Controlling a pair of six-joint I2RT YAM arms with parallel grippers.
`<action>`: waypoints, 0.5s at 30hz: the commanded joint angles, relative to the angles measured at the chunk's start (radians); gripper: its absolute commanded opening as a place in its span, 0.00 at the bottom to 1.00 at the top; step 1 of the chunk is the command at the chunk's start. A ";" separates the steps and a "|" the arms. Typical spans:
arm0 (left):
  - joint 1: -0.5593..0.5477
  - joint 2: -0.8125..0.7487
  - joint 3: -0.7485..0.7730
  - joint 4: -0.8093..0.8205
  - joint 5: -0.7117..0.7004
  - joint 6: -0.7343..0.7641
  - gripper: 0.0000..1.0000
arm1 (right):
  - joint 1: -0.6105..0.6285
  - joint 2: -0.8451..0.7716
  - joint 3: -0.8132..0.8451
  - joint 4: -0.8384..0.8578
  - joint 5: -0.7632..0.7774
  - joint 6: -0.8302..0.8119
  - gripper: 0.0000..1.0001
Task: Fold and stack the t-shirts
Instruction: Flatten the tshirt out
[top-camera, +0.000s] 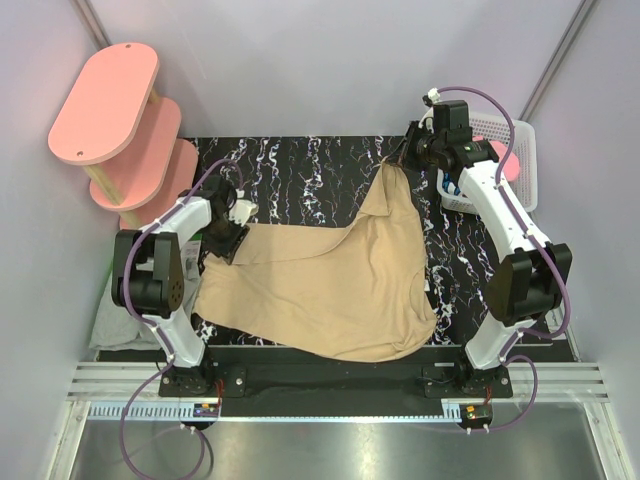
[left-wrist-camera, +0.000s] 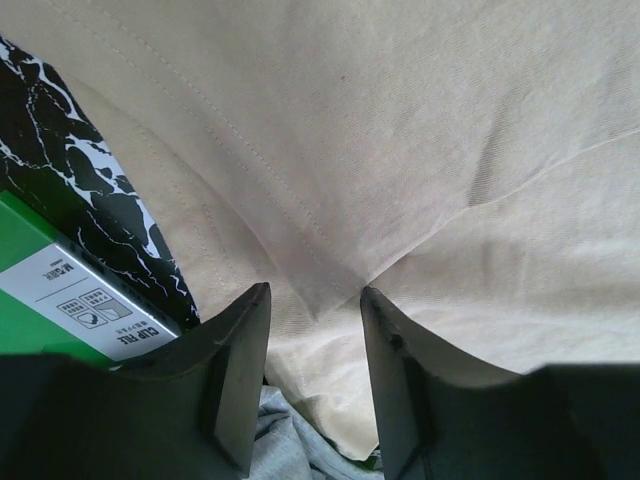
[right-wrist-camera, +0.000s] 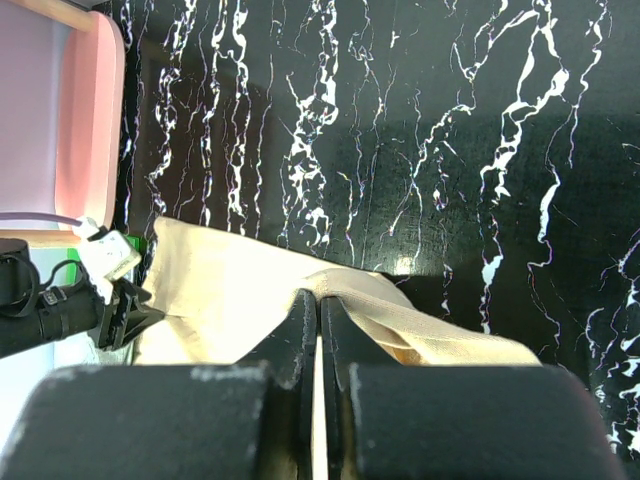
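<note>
A tan t-shirt (top-camera: 340, 280) lies spread over the black marbled table (top-camera: 300, 160), with its far right corner pulled up. My right gripper (top-camera: 398, 160) is shut on that corner, and the right wrist view shows the jaws (right-wrist-camera: 319, 298) pressed together on a fold of the tan cloth (right-wrist-camera: 220, 290). My left gripper (top-camera: 230, 243) is at the shirt's left edge. In the left wrist view it (left-wrist-camera: 315, 295) is open, its fingers apart over the tan cloth (left-wrist-camera: 400, 150). A grey shirt (left-wrist-camera: 285, 445) shows under the tan edge.
Pink oval shelves (top-camera: 105, 100) stand at the back left. A white basket (top-camera: 525, 160) with something pink in it sits at the back right. Grey cloth (top-camera: 110, 330) lies off the table's left side. A green and white box (left-wrist-camera: 40, 290) lies beside the left gripper.
</note>
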 joint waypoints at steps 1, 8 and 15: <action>0.002 0.011 0.005 0.022 0.001 0.003 0.43 | 0.006 -0.046 0.015 0.038 -0.014 -0.003 0.00; 0.002 -0.002 0.008 0.024 0.001 -0.005 0.00 | 0.006 -0.050 0.010 0.041 -0.021 -0.003 0.00; 0.002 -0.049 0.019 0.019 -0.022 0.003 0.00 | 0.006 -0.063 0.015 0.040 -0.019 -0.005 0.00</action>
